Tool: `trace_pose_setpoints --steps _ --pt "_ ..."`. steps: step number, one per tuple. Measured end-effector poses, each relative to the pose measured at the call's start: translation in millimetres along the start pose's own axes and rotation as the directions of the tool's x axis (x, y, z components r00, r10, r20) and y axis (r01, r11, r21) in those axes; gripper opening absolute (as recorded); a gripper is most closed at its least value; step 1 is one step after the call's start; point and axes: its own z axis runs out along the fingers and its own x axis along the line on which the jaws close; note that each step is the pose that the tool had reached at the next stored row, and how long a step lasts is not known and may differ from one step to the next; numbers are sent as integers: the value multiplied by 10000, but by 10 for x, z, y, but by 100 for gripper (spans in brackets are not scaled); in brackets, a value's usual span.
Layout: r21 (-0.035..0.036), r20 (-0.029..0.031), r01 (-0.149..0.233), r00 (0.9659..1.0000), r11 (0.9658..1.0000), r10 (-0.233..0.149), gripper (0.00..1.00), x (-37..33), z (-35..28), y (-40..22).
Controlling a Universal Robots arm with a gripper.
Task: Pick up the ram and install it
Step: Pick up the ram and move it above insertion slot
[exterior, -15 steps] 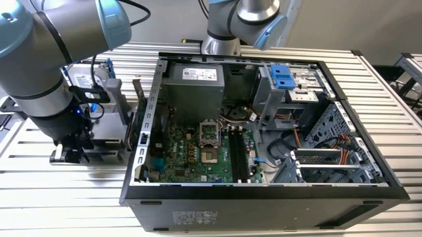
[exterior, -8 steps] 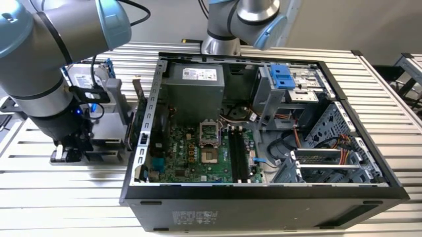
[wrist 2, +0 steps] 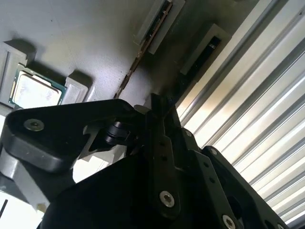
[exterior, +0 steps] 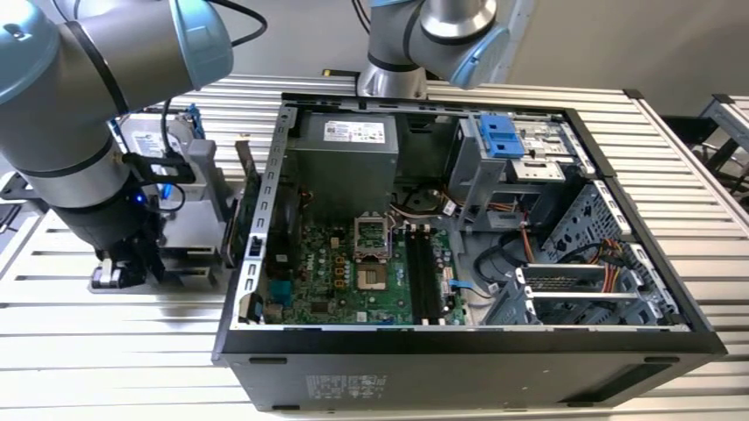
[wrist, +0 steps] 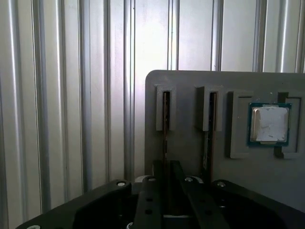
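In the first wrist view the ram (wrist: 165, 121) stands on edge in a slot of a grey holder plate (wrist: 186, 90), and its thin dark edge runs down between my fingertips. My gripper (wrist: 167, 172) is shut on the ram, with one black finger (wrist: 158, 179) on each side of the stick. In the second wrist view the same ram (wrist 2: 151, 33) runs as a thin line toward the gripper (wrist 2: 156, 107). In the exterior view the gripper (exterior: 117, 270) is low over the slatted table, on the exterior view's left of the open computer case (exterior: 252, 263).
A second stick (wrist: 209, 119) stands in the neighbouring slot, and a square silver CPU chip (wrist: 269, 124) lies in a recess of the holder. The case holds the green motherboard (exterior: 339, 289) with its black memory slots (exterior: 427, 276). A second arm's base (exterior: 392, 79) stands behind the case.
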Motion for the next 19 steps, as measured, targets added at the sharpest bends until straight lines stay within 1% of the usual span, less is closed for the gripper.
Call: trace_pose_setpoints --steps 14,15,16,19 --pt "1 2 0 10000 10000 0 0 0 3 0" --pt "7 7 0 10000 10000 0 0 -1 -8 -1" --pt "4 4 -1 10000 10000 1 0 -2 -39 0" --pt "0 1 -1 10000 10000 1 0 -5 -168 3"
